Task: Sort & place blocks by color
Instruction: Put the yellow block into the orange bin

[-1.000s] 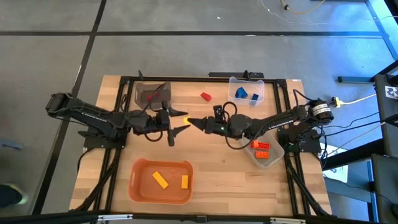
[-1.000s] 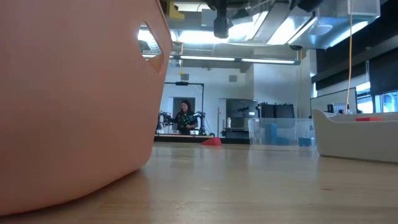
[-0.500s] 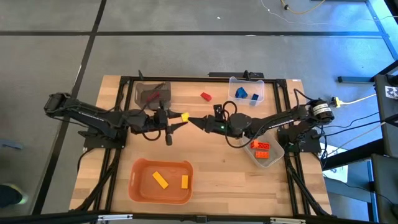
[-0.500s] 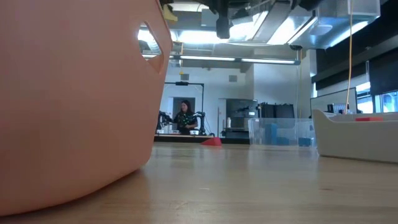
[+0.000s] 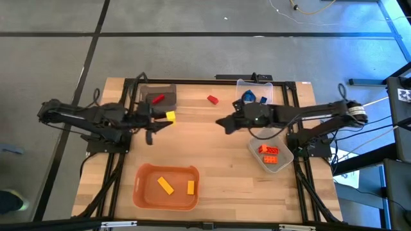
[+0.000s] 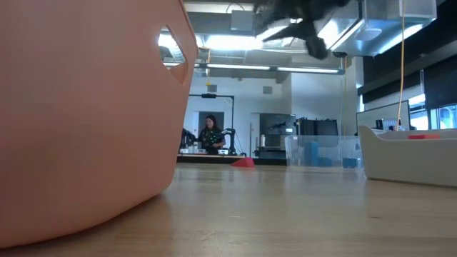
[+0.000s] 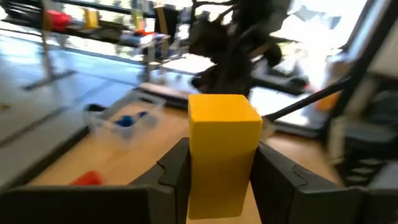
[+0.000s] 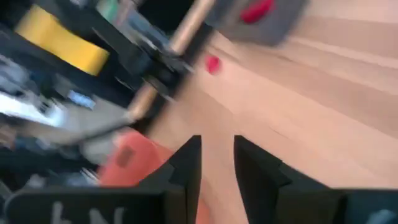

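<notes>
The yellow block (image 5: 170, 116) sits clamped in the left gripper (image 5: 168, 117), raised beside the dark bin (image 5: 158, 95) — a second ago it hung mid-table. The right gripper (image 5: 223, 122), fingers slightly parted and empty, has drawn back toward the clear bin (image 5: 255, 93).

Orange bin (image 5: 144, 192), clear bin (image 5: 239, 85), distant person (image 6: 211, 133).

I count three yellow blocks: one (image 5: 170, 116) in my left gripper (image 5: 168, 118), two (image 5: 166, 185) in the orange bin (image 5: 142, 194). Two red blocks (image 5: 212, 99), one inside the dark bin (image 5: 168, 89). Two blue blocks (image 5: 250, 97) in one clear bin (image 5: 277, 91), three orange blocks (image 5: 268, 151) in another. Four bins, two arms.
</notes>
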Motion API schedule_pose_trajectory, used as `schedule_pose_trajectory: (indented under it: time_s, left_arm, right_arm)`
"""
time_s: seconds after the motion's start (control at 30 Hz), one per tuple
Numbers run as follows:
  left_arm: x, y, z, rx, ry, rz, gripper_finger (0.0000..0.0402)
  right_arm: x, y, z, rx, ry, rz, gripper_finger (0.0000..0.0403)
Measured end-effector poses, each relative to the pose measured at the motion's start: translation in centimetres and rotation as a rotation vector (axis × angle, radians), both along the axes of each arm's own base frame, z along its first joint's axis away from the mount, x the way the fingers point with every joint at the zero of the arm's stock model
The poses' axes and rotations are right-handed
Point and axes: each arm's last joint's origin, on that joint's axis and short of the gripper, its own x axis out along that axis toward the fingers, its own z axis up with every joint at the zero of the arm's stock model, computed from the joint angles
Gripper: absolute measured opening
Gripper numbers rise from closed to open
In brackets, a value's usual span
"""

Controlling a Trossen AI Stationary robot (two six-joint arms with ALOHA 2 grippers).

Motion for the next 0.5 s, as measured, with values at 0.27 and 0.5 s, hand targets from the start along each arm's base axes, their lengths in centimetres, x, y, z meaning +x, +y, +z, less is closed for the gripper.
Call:
schedule_pose_trajectory:
  time_s: [0.27, 0.5]
  left_arm:
    - [-0.7, -0.3, 0.5, -0.134, -0.047, -0.138, 0.0118]
    - [-0.6, -0.3, 0.4, -0.149, -0.047, -0.132, 0.0118]
  right_arm:
    - [-4.9, 0.7, 0.7, -0.222, 0.247, -0.006, 0.0096]
    - [-6.4, 1.5, 2.0, -0.381, 0.122, 0.035, 0.0097]
